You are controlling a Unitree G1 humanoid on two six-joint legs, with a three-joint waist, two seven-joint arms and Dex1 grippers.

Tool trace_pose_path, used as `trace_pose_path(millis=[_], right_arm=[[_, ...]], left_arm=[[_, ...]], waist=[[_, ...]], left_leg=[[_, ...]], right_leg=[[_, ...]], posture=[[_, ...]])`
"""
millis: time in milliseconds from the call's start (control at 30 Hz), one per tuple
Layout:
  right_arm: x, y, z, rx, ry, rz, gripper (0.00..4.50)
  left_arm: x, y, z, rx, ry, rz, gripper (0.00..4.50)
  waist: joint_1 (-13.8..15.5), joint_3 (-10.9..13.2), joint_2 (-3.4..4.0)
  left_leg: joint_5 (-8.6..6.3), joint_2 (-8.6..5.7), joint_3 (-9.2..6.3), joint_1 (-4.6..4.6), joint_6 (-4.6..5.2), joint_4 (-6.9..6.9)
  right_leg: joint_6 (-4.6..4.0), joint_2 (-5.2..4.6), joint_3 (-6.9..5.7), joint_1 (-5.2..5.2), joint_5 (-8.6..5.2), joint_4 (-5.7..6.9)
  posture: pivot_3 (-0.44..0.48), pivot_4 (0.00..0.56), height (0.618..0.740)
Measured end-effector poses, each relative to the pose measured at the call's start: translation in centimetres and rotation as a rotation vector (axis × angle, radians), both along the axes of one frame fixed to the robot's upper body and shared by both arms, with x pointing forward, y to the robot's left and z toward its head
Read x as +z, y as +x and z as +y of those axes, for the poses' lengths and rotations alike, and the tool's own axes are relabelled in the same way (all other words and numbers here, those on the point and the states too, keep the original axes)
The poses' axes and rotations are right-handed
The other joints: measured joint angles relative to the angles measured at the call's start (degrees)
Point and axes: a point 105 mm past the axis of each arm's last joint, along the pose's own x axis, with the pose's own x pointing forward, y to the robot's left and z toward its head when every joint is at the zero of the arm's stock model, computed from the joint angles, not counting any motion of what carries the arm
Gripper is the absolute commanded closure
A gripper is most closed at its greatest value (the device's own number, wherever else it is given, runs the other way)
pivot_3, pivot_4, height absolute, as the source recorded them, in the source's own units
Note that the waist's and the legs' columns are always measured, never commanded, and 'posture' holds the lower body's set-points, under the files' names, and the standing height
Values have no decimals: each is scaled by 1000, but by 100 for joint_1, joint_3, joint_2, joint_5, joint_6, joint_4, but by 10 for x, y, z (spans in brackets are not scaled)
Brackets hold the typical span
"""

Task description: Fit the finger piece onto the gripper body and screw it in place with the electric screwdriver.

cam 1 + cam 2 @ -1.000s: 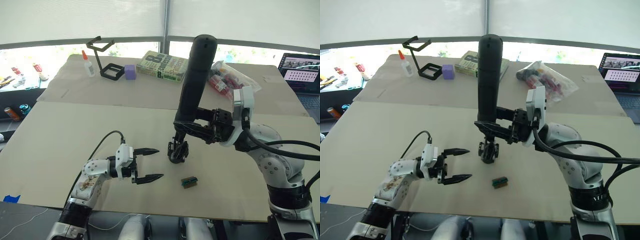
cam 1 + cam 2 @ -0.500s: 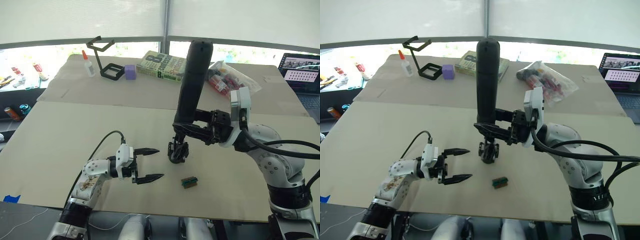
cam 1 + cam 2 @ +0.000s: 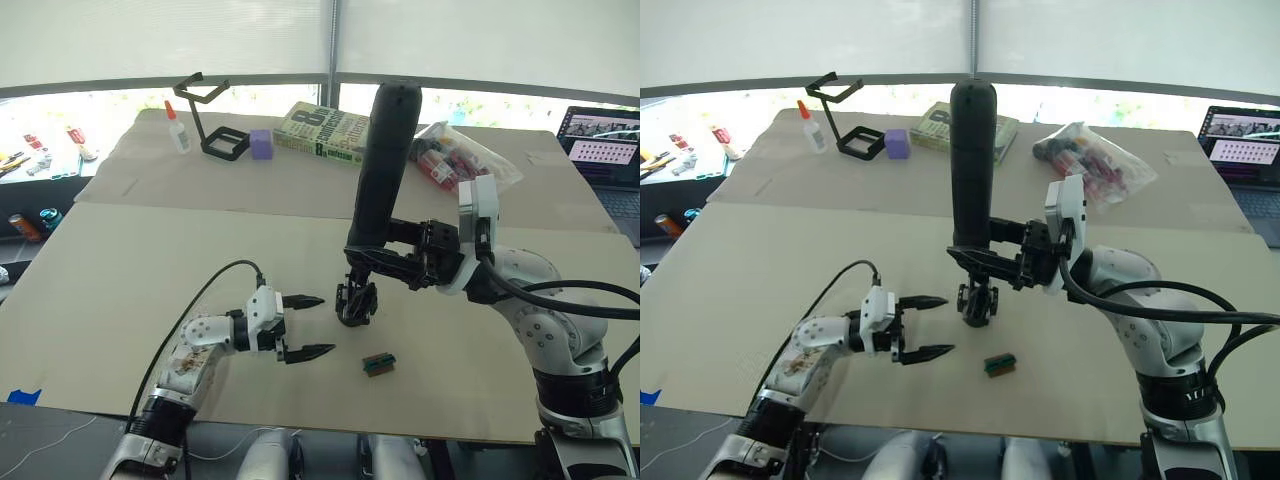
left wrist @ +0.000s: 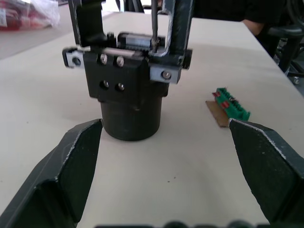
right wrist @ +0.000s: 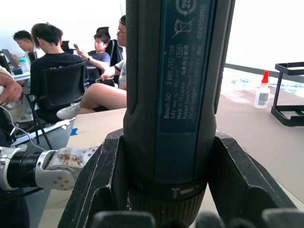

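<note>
A clear plastic bag lies near the desk's far right corner with red-and-white packets inside it; what they are cannot be told. The desk is covered with pale board.

The right hand reaches in from the right edge toward the middle of the desk, forearm roughly level, and is clenched on the electric screwdriver low on its barrel. The tool stands nearly upright, thick black body leaning a little toward the far side, its thin metal bit pointing down into the top of the gripper body. In the right wrist view both fingers press against the barrel's sides.

The left hand lies low over the desk close to the near edge, forearm angled in from the near left corner, fingers pointing toward the right edge. It is released, its two black fingers spread wide and holding nothing, just beside the gripper body without touching it.

The gripper body stands in the middle of the desk, a round black base under a blocky top with small screw heads on its face. The bit meets it at the top beside a narrow upright black part; whether that is the finger piece cannot be told. A small green block lies on the desk nearer the near edge, apart from the body.
</note>
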Motion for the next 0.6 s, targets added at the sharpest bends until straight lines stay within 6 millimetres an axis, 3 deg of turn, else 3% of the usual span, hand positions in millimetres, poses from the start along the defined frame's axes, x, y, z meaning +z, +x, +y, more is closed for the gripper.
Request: trace_pose_path(millis=[600], right_arm=[[0,0,1,-4,-3,-5,2571]], left_arm=[[-3,22,-44,-37,-2,-11,0]], waist=[[-1,0,-1]], left_leg=[[-1,-2,0,-5,4,0]], right_leg=[[5,0,-1,0,3,-2]], posture=[[0,150,740]])
